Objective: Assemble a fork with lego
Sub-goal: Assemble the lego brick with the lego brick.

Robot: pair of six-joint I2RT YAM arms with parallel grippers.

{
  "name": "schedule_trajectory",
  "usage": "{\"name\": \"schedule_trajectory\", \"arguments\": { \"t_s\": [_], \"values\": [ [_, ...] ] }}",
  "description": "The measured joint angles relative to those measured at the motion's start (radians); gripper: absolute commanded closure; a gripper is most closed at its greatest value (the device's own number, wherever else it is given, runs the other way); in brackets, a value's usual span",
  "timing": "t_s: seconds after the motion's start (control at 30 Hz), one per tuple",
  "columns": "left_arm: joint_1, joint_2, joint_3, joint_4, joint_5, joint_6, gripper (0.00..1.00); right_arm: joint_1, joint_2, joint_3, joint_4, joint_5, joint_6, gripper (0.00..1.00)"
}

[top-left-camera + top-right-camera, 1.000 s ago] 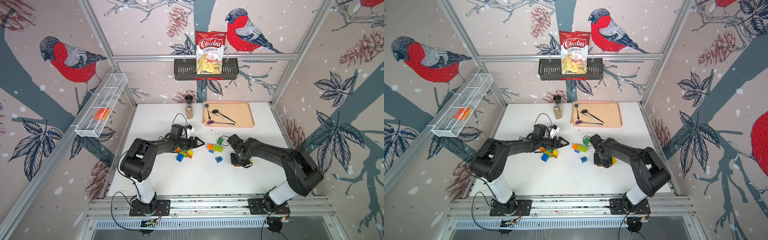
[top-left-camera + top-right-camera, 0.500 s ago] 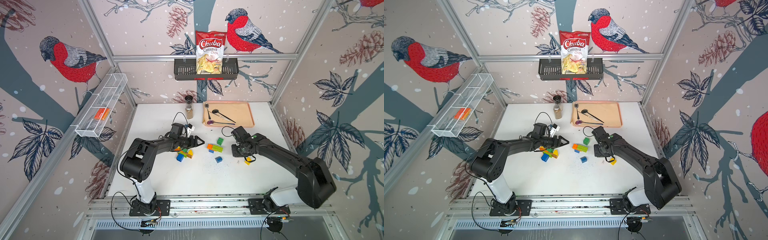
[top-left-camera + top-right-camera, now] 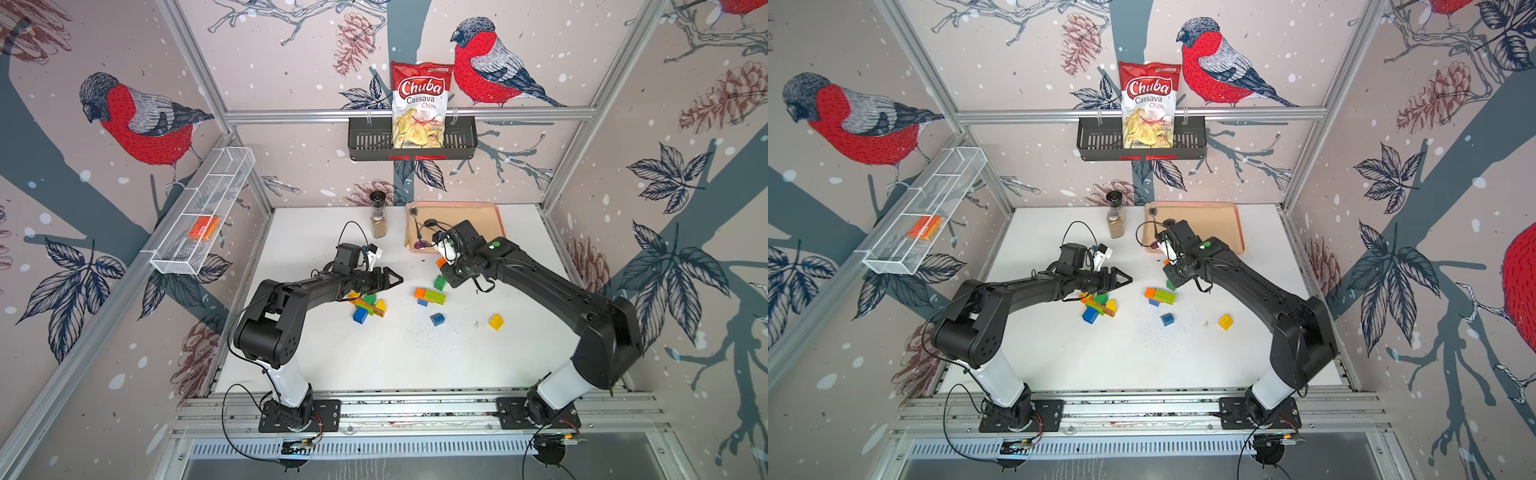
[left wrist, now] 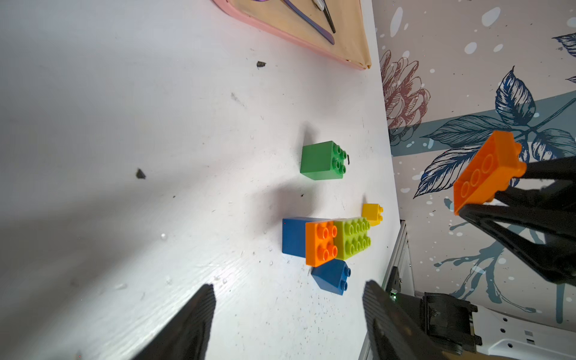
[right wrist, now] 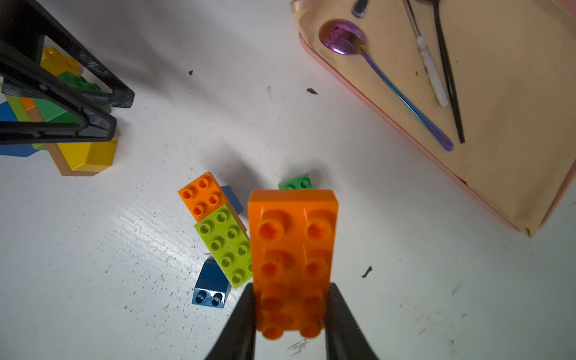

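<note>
**Right arm has the long orange brick up in the air**

The right gripper (image 5: 290, 299) is clamped on one end of the long orange brick (image 5: 293, 249). Its two black fingers pinch the brick's sides, the studs face the wrist camera, and most of the brick sticks out past the tips. It's clear of the table (image 3: 374, 365), hanging near the corner of the pink tray (image 3: 494, 212), and from above it sits about over the green square brick (image 3: 439, 282).

Across from it, the left gripper (image 3: 394, 279) points toward the middle with its jaws apart and nothing between them. It's poised just above the heap of bricks (image 3: 368, 305) beside it, where blue, green, yellow, orange and a long brown one are all jumbled together and touching.

Between the two arms sits the small stack (image 3: 430, 296), an orange square and a lime green long brick end to end, with a blue one showing under the orange. The green square brick stands just beyond it, apart. A loose blue brick (image 3: 437, 319) stands upright near the stack. A yellow brick (image 3: 496, 322) sits alone, well out toward the right arm's side.

On the tray I can see a purple spoon (image 5: 343, 37) and thin dark utensils.
</note>
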Motion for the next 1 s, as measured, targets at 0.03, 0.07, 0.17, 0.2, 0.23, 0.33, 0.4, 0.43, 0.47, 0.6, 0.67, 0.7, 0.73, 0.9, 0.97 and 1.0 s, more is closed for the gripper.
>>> {"name": "schedule_trajectory", "arguments": {
  "t_s": [0.03,0.07,0.17,0.2,0.23,0.33,0.4,0.43,0.47,0.6,0.67,0.7,0.73,0.9,0.97,1.0],
  "values": [
    [0.003,-0.005,-0.003,0.000,0.000,-0.002,0.25,0.003,0.029,0.033,-0.009,-0.018,-0.033,0.86],
    [0.006,-0.011,-0.007,0.000,-0.001,-0.010,0.25,0.008,0.058,0.064,-0.021,-0.036,-0.064,0.85],
    [0.024,-0.031,-0.027,0.000,-0.002,-0.022,0.25,0.033,0.135,0.130,-0.061,-0.070,-0.146,0.85],
    [0.033,-0.037,-0.033,0.000,-0.002,-0.025,0.25,0.042,0.162,0.149,-0.075,-0.080,-0.171,0.85],
    [0.041,-0.043,-0.037,-0.001,-0.002,-0.025,0.25,0.050,0.182,0.164,-0.087,-0.084,-0.193,0.85],
    [0.063,-0.060,-0.045,-0.004,-0.009,-0.026,0.25,0.062,0.222,0.198,-0.113,-0.106,-0.229,0.85],
    [0.072,-0.070,-0.051,-0.007,-0.013,-0.026,0.25,0.068,0.243,0.218,-0.117,-0.109,-0.245,0.84],
    [0.076,-0.074,-0.053,-0.008,-0.018,-0.026,0.25,0.072,0.254,0.227,-0.120,-0.108,-0.249,0.84],
    [0.077,-0.078,-0.055,-0.008,-0.023,-0.026,0.25,0.077,0.269,0.237,-0.123,-0.108,-0.261,0.84],
    [0.082,-0.086,-0.063,-0.009,-0.028,-0.026,0.25,0.100,0.328,0.269,-0.141,-0.109,-0.278,0.84],
    [0.083,-0.091,-0.069,-0.010,-0.031,-0.026,0.25,0.101,0.343,0.276,-0.151,-0.110,-0.286,0.84],
    [0.084,-0.093,-0.072,-0.010,-0.031,-0.026,0.25,0.101,0.349,0.277,-0.152,-0.111,-0.292,0.84],
    [0.084,-0.093,-0.074,-0.009,-0.032,-0.026,0.25,0.103,0.352,0.279,-0.155,-0.111,-0.292,0.84],
    [0.085,-0.093,-0.080,-0.007,-0.031,-0.026,0.25,0.109,0.370,0.283,-0.180,-0.111,-0.300,0.84],
    [0.086,-0.093,-0.083,-0.006,-0.031,-0.026,0.25,0.113,0.373,0.283,-0.186,-0.112,-0.308,0.84],
    [0.086,-0.092,-0.085,-0.006,-0.031,-0.026,0.25,0.113,0.375,0.283,-0.188,-0.113,-0.318,0.84]
  ]
}}
